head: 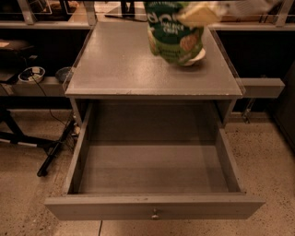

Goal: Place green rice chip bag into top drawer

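The green rice chip bag [173, 39] hangs above the back right of the grey tabletop [120, 64], tilted and blurred by motion. My gripper [199, 14] comes in from the top right edge of the camera view and is shut on the bag's upper part. The top drawer [152, 205] is pulled fully open below the tabletop. Its inside is bare, and its small round knob [155, 213] shows at the centre of the front panel. The bag is well behind and above the drawer's opening.
A small white bowl [199, 57] stands on the tabletop, mostly hidden behind the bag. A grey ledge [262, 87] juts out on the right. Cables and small dishes [31, 73] sit on a low shelf at the left. Black stand legs [50, 154] lie on the floor.
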Robot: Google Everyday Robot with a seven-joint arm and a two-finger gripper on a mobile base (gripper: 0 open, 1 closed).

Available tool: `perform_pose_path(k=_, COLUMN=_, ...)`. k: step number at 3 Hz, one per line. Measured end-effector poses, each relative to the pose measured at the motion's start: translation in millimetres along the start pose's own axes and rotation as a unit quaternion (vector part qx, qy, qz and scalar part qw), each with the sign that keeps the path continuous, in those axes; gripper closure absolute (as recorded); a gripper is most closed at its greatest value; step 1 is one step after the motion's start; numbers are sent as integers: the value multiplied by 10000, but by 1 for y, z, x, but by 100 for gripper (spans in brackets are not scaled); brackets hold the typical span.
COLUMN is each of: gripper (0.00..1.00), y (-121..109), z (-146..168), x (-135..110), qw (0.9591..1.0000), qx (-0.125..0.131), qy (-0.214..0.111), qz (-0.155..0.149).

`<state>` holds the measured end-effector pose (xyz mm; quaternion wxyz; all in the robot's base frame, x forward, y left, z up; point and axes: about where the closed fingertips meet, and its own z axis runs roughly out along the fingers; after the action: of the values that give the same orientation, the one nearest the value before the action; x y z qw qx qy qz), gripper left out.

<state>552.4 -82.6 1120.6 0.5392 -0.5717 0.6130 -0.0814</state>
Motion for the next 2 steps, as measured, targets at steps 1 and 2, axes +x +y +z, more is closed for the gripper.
perform_pose_path(k=1, gripper=100, y=20, z=1, x=17, qw=9989, qx=180, qy=332, qz=286)
perform_pose_path(k=2, gripper=100, y=39, z=4, x=33, qw=9966, qx=268, qy=602, qz=496)
